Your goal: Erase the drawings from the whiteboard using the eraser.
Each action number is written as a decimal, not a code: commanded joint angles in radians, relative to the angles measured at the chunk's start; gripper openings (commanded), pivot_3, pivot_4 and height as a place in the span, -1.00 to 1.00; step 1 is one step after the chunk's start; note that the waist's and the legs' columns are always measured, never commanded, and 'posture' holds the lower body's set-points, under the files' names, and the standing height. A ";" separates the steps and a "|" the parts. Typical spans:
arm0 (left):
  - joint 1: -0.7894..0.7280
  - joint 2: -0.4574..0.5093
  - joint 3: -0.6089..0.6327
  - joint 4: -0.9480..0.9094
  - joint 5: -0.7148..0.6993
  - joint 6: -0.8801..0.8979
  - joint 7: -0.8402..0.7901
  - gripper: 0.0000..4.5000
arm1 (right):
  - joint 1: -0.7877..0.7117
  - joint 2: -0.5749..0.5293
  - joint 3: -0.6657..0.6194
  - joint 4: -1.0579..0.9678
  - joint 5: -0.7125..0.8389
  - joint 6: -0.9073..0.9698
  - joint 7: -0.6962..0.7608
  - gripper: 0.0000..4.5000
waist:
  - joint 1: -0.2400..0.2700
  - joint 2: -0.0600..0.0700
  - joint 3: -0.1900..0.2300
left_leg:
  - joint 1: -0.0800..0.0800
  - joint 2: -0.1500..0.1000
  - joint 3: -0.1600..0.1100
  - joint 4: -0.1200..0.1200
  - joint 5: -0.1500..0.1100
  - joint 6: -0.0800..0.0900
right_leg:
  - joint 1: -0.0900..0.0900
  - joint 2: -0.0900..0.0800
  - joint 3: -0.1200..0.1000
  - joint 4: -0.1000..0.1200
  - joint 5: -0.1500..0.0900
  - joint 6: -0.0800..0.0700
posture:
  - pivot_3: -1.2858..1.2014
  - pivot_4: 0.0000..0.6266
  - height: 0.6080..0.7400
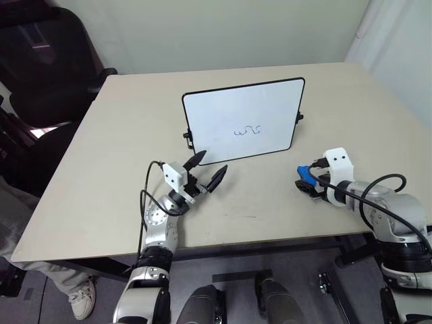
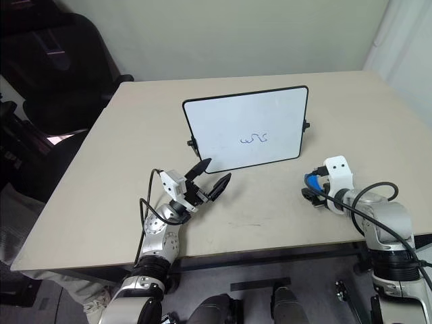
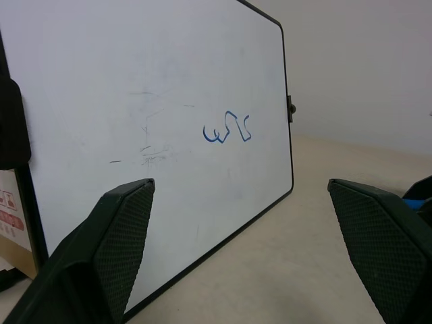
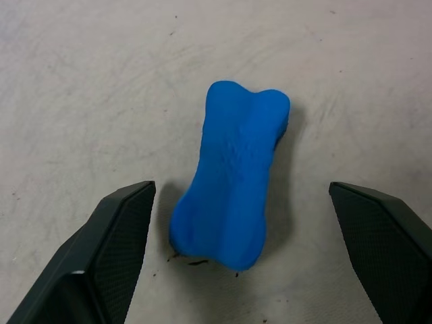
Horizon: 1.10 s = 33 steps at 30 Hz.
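Blue eraser (image 4: 231, 177) lies flat on the beige counter (image 1: 121, 155), between the wide-spread fingers of the right hand (image 1: 309, 182); whether a finger touches it cannot be confirmed. The left hand (image 1: 208, 169) is also spread wide, empty, just before the lower left corner of the whiteboard (image 1: 223, 111). The whiteboard stands propped mid-counter, with the drawings (image 1: 248, 131) on its lower centre.
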 commanded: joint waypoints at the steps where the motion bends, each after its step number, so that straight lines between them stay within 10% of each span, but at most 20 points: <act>1: 0.028 -0.017 -0.006 0.004 -0.009 -0.003 0.007 1.00 | -0.019 0.004 -0.024 -0.010 -0.012 -0.006 -0.008 0.56 | 0.000 0.000 0.000 | 0.000 0.000 0.000 0.000 0.000 0.000 | 0.000 0.000 0.000 0.000 0.000 0.000 | 0.03 -0.52 0.79; 4: 0.027 -0.015 -0.005 0.006 -0.009 -0.002 0.006 1.00 | -0.018 0.005 -0.028 -0.015 -0.010 -0.004 -0.007 0.15 | 0.000 0.000 0.000 | 0.000 0.000 0.000 0.000 0.000 0.000 | 0.000 0.000 0.000 0.000 0.000 0.000 | 0.03 -0.52 0.79; 10: 0.022 -0.016 -0.003 0.017 -0.010 -0.002 0.006 1.00 | -0.013 -0.002 -0.031 -0.020 -0.010 -0.003 -0.002 0.00 | 0.000 0.000 0.000 | 0.000 0.000 0.000 0.000 0.000 0.000 | 0.000 0.000 0.000 0.000 0.000 0.000 | 0.03 -0.52 0.79; 17: 0.013 -0.015 0.000 0.036 -0.008 -0.005 0.005 1.00 | -0.004 -0.003 -0.042 -0.044 0.000 0.001 0.002 -0.79 | 0.000 0.000 0.000 | 0.000 0.000 0.000 0.000 0.000 0.000 | 0.000 0.000 0.000 0.000 0.000 0.000 | 0.03 -0.52 0.79; 33: -0.036 -0.004 0.010 0.114 -0.007 -0.018 -0.011 1.00 | -0.219 0.164 0.136 -0.128 -0.050 -0.222 0.007 -0.79 | -0.003 0.001 -0.001 | 0.003 0.000 0.000 0.000 0.002 0.000 | 0.002 0.001 0.000 0.001 0.002 -0.003 | 0.03 -0.52 0.79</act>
